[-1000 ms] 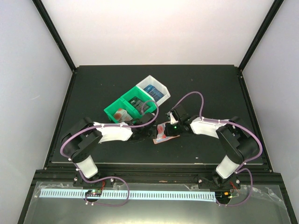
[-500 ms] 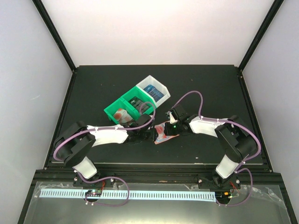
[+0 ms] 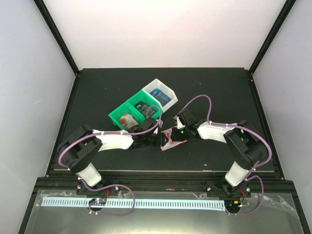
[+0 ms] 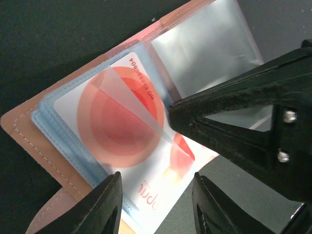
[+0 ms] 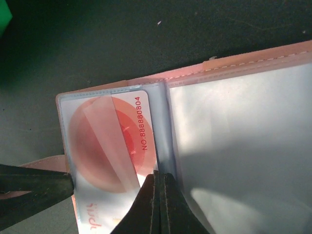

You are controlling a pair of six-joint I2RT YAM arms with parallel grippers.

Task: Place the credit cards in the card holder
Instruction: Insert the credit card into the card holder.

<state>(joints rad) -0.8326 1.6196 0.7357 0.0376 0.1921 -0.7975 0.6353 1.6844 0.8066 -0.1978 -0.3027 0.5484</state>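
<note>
The salmon-brown card holder [image 3: 167, 144] [image 4: 29, 131] [image 5: 253, 56] lies open on the black table between the arms. A white credit card [image 4: 122, 122] [image 5: 109, 146] with a red disc sits partly inside its pale blue pocket, one end sticking out. My left gripper [image 4: 156, 207] [image 3: 157, 140] is open, one finger on each side of that protruding end. My right gripper [image 5: 160, 180] [image 3: 172, 137] is shut at the pocket's mouth by the fold, pinching a lifted clear film flap of the holder. In the left wrist view its black fingers [image 4: 234, 126] cross from the right.
A green bin [image 3: 117, 118] behind the left gripper holds a white-and-red card [image 3: 127, 119] and a dark card [image 3: 146, 108]. A white bin [image 3: 169, 88] beside it holds a blue card [image 3: 159, 94]. Black posts frame the table's edges.
The left arm has stayed by the card holder and its jaws have opened a little. The right gripper has stayed shut in place.
</note>
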